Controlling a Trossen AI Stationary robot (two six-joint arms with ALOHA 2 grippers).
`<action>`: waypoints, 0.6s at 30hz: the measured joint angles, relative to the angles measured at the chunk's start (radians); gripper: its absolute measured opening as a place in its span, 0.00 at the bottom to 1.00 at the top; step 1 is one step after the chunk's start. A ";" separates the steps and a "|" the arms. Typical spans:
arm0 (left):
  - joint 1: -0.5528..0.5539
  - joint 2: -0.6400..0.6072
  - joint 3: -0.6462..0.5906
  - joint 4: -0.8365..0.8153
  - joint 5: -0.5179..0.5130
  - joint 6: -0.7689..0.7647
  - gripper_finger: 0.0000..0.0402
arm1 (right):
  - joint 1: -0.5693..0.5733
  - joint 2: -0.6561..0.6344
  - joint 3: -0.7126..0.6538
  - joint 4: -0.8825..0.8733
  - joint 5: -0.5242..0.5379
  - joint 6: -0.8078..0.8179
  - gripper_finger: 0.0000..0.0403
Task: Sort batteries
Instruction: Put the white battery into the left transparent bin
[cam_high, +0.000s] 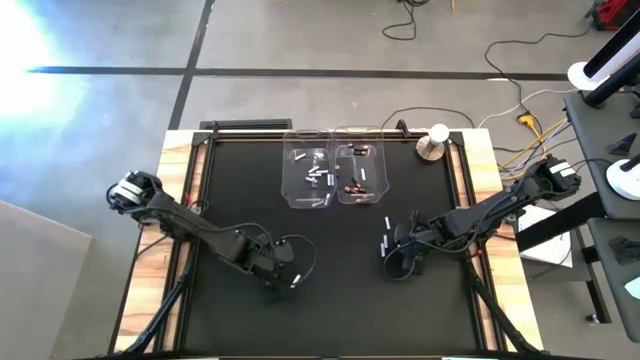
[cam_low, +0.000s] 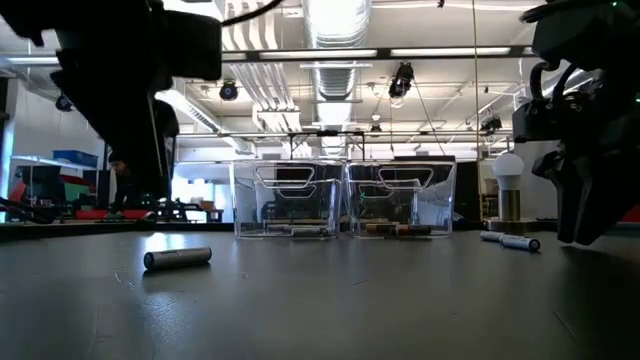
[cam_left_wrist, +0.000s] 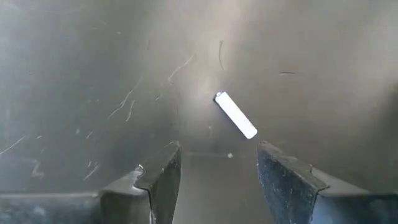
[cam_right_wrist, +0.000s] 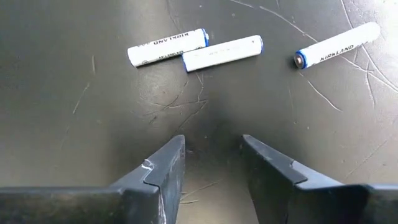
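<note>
Left hand hangs low over the black bench, fingers apart, empty, one white battery lying just ahead of its tips | Right hand angled down, fingers parted, gripping nothing, three white batteries lying just beyond its tips.

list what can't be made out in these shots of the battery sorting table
- High view: the batteries in the two clear bins are too small to count or tell by brand.
- Low view: the bin walls blur their contents; the left gripper and right gripper are dark silhouettes, fingertips unreadable.
- Left wrist view: glare washes out any label on the white battery.
- Right wrist view: the middle battery has unreadable print.
</note>
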 joint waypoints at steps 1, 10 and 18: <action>0.000 0.012 -0.010 0.022 -0.005 0.001 0.46 | 0.000 0.000 0.000 -0.001 0.000 0.000 0.37; -0.028 0.184 0.014 0.164 -0.028 0.092 0.46 | 0.000 0.000 0.000 -0.015 0.000 0.075 0.37; -0.040 0.263 0.040 0.186 -0.043 0.115 0.45 | 0.000 0.000 0.000 -0.022 0.004 0.138 0.32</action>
